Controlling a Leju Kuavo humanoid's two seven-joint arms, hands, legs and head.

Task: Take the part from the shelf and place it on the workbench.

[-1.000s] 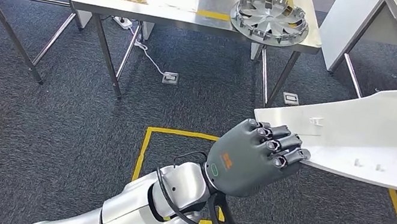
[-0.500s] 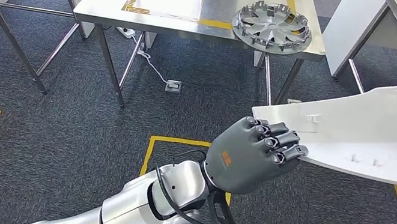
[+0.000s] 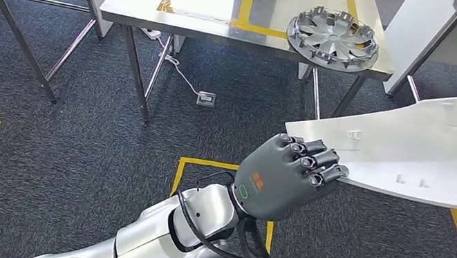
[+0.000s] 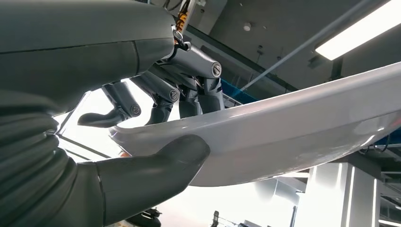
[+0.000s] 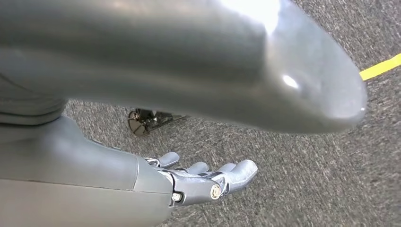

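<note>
You are mid-carry: the left hand (image 3: 287,177) grips the near tip of the part (image 3: 431,156), fingers (image 4: 198,85) curled over the top face and thumb pressed up from underneath. The right hand (image 5: 208,182) hangs low over the carpet with fingers nearly straight and apart, nothing in them.

The part is a long white panel held in the air above the floor, well short of the workbench (image 3: 189,14) ahead. Its long axis runs from the left hand out toward your right and away, rising a little; the narrow rounded end is the one you hold, the broad end runs out of the head view.

To do this step well, keep the pinch firm and the wrist steady — one hand is carrying a long lever, so I judge any quick turn could twist it loose. Approach the bench squarely, and swing the broad end wide of the wheel cover (image 3: 333,38) lying at the bench's right corner. Aim for the taped yellow rectangle (image 3: 261,1) — it looks like the drop spot.
</note>
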